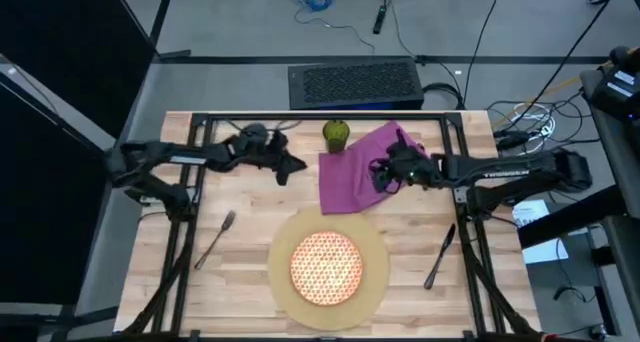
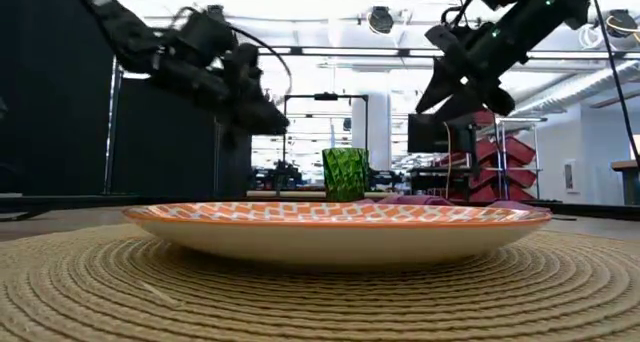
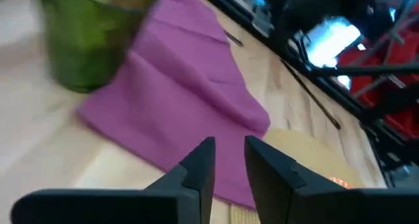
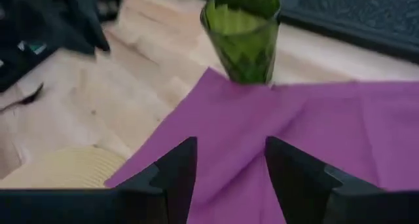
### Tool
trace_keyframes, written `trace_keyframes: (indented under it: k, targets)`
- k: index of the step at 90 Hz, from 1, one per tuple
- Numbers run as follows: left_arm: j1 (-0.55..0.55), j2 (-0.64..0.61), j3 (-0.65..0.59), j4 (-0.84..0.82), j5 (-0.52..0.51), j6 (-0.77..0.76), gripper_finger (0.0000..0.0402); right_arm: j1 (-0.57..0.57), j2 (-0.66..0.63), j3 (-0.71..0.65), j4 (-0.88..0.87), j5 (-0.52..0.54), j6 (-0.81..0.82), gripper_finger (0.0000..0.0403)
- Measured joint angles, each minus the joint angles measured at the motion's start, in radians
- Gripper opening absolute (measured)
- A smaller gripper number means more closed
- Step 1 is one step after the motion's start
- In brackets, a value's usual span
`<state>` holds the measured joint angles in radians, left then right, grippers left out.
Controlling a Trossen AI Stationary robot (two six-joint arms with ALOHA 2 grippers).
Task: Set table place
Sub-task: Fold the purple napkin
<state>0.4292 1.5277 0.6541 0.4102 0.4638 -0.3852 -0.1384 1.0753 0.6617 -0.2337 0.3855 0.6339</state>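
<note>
Napkin (image 1: 352, 170) lies flat on the table (image 1: 250, 272) under my right claw (image 1: 381, 176), parted and empty; cup (image 1: 336, 135) just beyond. My left claw (image 1: 290, 168), narrowly parted, hovers empty beside it.

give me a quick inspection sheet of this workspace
Surface: light-wood table, black rails along it.
Job's things: patterned plate centred on round tan mat; purple napkin spread behind the mat, one corner touching it; green cup upright at the napkin's far corner; fork left of the mat, knife right of it. No spoon seen.
Clutter: nothing seen.
Grippers: left tool open, in the air left of the napkin; right tool open, above the napkin.
Cables: loose cables on the floor beyond the table.
Surroundings: dark box behind the table.
</note>
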Motion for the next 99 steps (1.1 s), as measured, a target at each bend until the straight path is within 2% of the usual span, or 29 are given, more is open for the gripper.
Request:
trace_keyframes:
  k: [14, 36, 46, 58, 68, 78, 99]
  targets:
    - [-0.029, 0.13, 0.067, -0.006, -0.054, 0.038, 0.0059, -0.013, -0.041, 0.0, -0.001, -0.025, -0.012, 0.0166]
    - [-0.061, 0.291, 0.162, -0.01, -0.052, 0.068, 0.0004, -0.012, -0.067, 0.0, -0.001, -0.035, -0.028, 0.0166]
    - [-0.082, 0.298, 0.201, -0.031, -0.097, 0.103, 0.0, -0.012, -0.067, -0.001, -0.003, -0.048, -0.029, 0.0166]
    - [-0.094, 0.301, 0.257, -0.208, -0.196, 0.194, 0.0, -0.012, -0.067, -0.001, -0.003, -0.051, -0.029, 0.0166]
    - [-0.107, 0.301, 0.287, -0.271, -0.257, 0.26, 0.0, -0.012, -0.068, -0.001, -0.002, -0.051, -0.035, 0.0166]
    - [-0.107, 0.303, 0.301, -0.286, -0.264, 0.286, 0.0, -0.012, -0.068, -0.001, -0.001, -0.051, -0.036, 0.0166]
    - [-0.111, 0.393, 0.334, -0.327, -0.295, 0.287, 0.0, -0.012, -0.068, -0.001, 0.001, -0.052, -0.036, 0.0166]
